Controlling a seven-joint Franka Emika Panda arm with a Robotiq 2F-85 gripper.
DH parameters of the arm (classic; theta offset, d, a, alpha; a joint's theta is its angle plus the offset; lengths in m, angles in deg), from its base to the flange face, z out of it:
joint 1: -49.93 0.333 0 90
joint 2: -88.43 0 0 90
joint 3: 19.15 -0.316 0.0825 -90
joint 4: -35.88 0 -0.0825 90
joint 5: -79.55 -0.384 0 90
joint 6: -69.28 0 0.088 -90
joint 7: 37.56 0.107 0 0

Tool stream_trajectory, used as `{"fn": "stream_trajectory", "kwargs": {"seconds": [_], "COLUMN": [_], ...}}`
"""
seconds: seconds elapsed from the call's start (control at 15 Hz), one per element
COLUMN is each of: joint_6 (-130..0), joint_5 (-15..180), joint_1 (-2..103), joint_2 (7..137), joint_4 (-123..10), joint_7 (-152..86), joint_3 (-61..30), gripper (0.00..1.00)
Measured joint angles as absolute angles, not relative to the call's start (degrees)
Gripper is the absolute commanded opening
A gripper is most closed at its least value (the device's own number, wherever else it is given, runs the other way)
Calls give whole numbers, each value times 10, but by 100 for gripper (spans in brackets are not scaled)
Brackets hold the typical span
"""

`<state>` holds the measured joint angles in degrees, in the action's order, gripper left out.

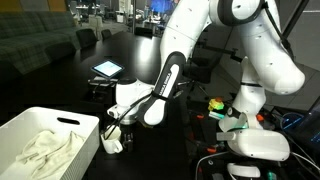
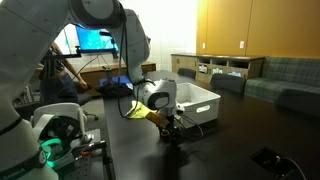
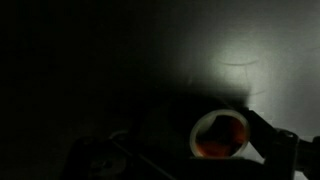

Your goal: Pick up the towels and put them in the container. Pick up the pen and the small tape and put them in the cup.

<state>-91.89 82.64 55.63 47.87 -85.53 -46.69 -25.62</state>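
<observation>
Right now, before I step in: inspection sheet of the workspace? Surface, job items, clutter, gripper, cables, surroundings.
Surface: dark table, dimly lit.
Job's things: off-white towel lies in the container. The yellow-green thing outside the container is on the robot's hand, not a towel. The cup stands beside the container. The wrist view shows a small ring-shaped object beside the cup, probably the small tape. Pen not made out.
Clutter: tablet; small dark object.
Grippers: gripper open around the small object beside the cup, nothing seen held.
Cables: loose cables by the robot base.
Surroundings: couch, monitor, cabinet.
</observation>
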Motion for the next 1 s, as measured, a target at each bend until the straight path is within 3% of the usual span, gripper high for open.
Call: {"fn": "stream_trajectory", "kwargs": {"seconds": [0.2, 0.4, 1.0], "joint_6": [-903, -892, -886], "joint_5": [839, 851, 875], "joint_1": [570, 580, 592], "joint_2": [489, 499, 556], "joint_4": [-858, -859, -917], "joint_7": [-463, -455, -431], "joint_3": [-242, -233, -208], "gripper": [43, 26, 26]}}
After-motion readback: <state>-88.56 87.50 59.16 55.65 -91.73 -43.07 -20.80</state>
